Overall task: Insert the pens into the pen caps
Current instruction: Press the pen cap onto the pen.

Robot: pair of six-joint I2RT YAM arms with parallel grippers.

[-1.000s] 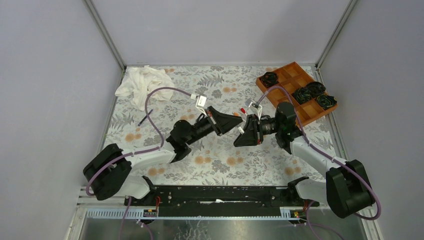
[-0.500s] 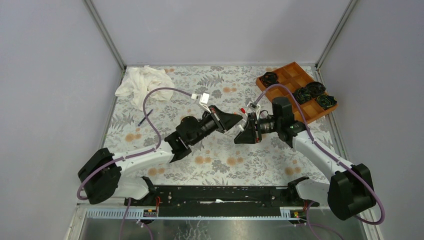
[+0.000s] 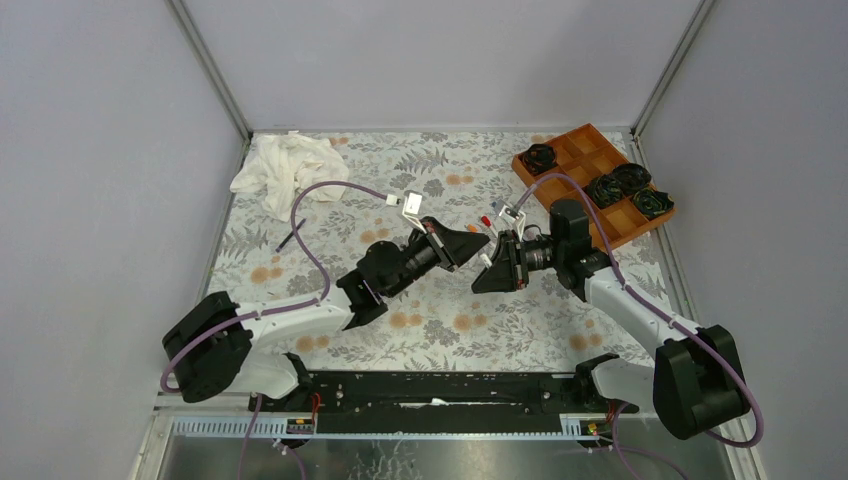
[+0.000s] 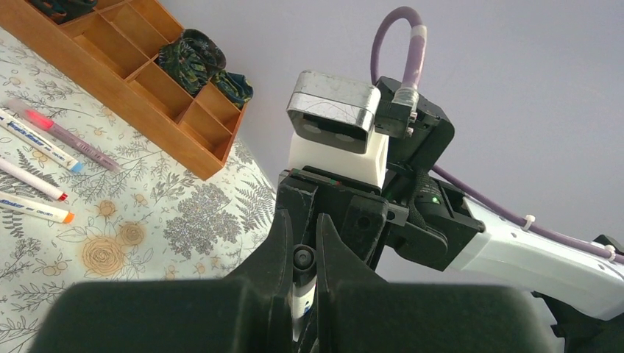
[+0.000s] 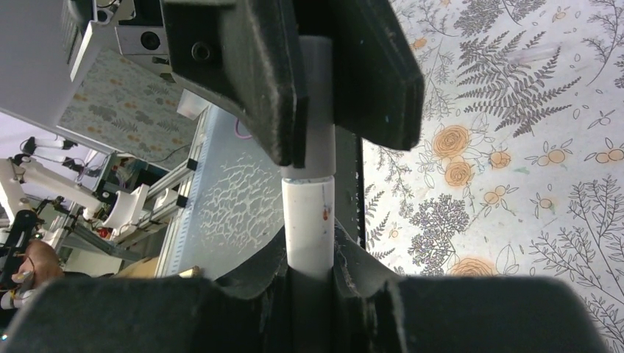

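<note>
tray [image 3: 577, 152] far right, cloth [image 3: 285, 168] far left

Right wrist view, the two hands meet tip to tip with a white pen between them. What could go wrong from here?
The right hand grips the pen, the left hand what looks like its cap, end to end: an off-axis push could jam them or twist the pen in its grip.
They hang above the table, so a slip could drop a piece among the loose pens.

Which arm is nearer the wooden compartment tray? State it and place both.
Right. The right arm has its wrist beside the wooden compartment tray; the left arm ends mid-table, farther to its left.
</note>
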